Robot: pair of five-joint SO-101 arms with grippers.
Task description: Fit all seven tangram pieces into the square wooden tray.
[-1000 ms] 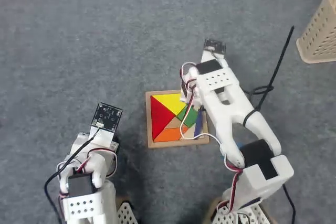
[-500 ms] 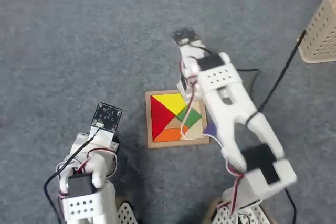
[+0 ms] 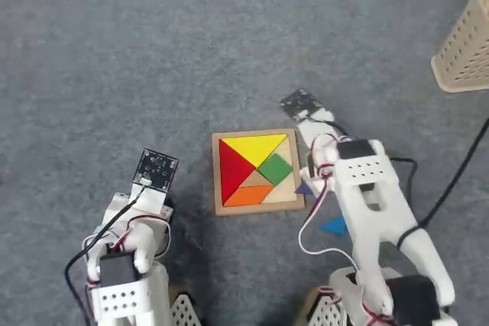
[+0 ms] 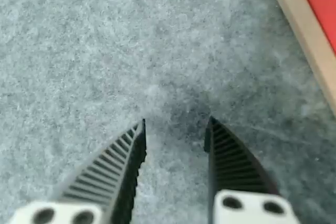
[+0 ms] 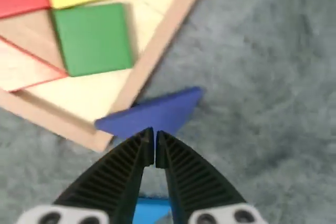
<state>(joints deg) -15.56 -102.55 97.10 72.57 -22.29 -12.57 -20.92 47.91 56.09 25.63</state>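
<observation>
Withdrawal of right arm (image 3: 367, 188) noted in high view: pulled back from over the square wooden tray (image 3: 216, 177) to near right. Dark-blue triangle (image 3: 304, 187) had shifted outside the right rim, with light-blue piece (image 3: 334, 225) nearer on carpet (image 3: 114, 74), so two pieces remained out. In left wrist view, left gripper (image 4: 176, 125) was parted over carpet beside the tray. Right wrist view showed what the arm hid above: right gripper (image 5: 155, 140) closed, apparently empty, tips at the triangle overlapping the rim.

Grey felt mat (image 3: 114, 59); beige perforated basket (image 3: 466, 51), possibly plastic, far right edge.
</observation>
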